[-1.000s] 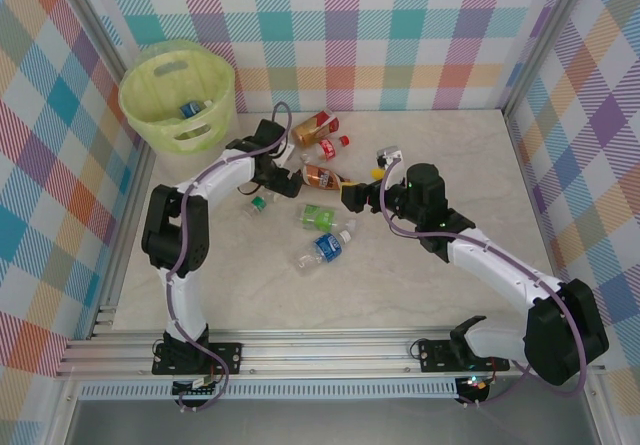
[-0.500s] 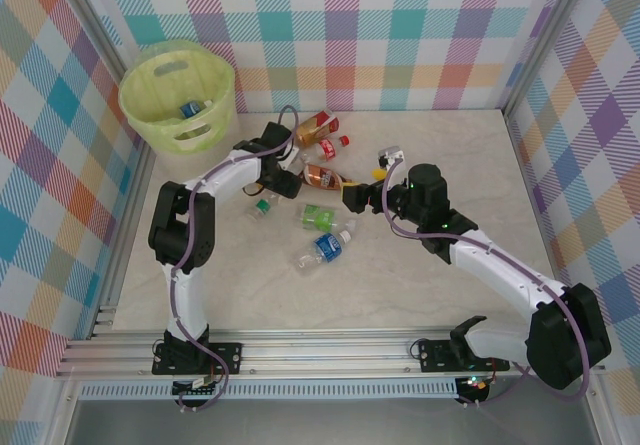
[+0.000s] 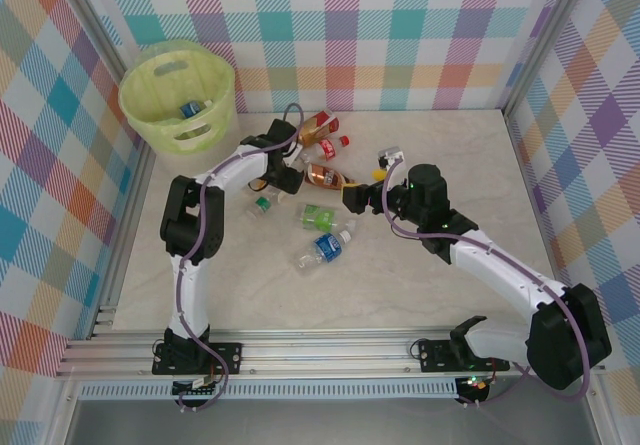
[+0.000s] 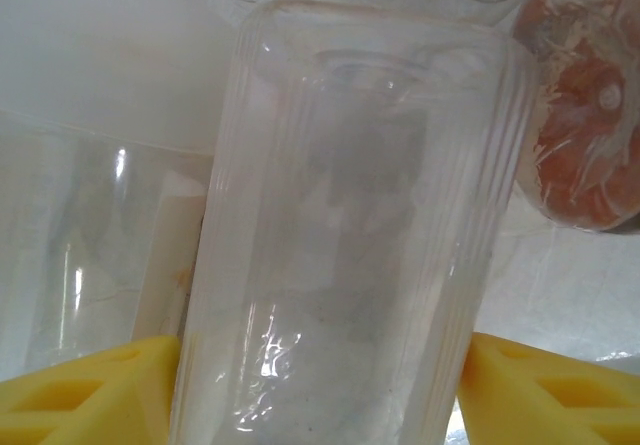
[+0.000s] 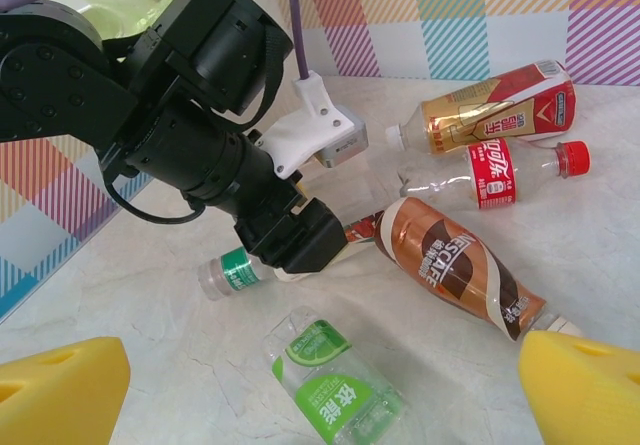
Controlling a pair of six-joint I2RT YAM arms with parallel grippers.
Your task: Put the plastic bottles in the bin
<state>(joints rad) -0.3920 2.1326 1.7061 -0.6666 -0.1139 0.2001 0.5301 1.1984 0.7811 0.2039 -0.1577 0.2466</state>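
The plastic bottles (image 3: 318,214) lie scattered mid-table, well apart from the bin (image 3: 160,130) in the far-left corner, where I see 1 blue-labelled bottle (image 3: 190,111) inside. My left gripper (image 4: 320,385) is closing on a clear ribbed bottle (image 4: 350,195), with 1 yellow pad on each side, just beside the brown Nescafe bottle (image 5: 450,270). My right gripper (image 3: 352,198) hangs spread wide near a green-labelled bottle (image 5: 335,395).

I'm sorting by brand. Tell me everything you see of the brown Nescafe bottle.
The Nescafe bottle is clear plastic sleeved in a brown label with white swirls. It lies on its side on the pale marbled table, wide end near the left gripper, narrow clear end away, and nothing grips it.
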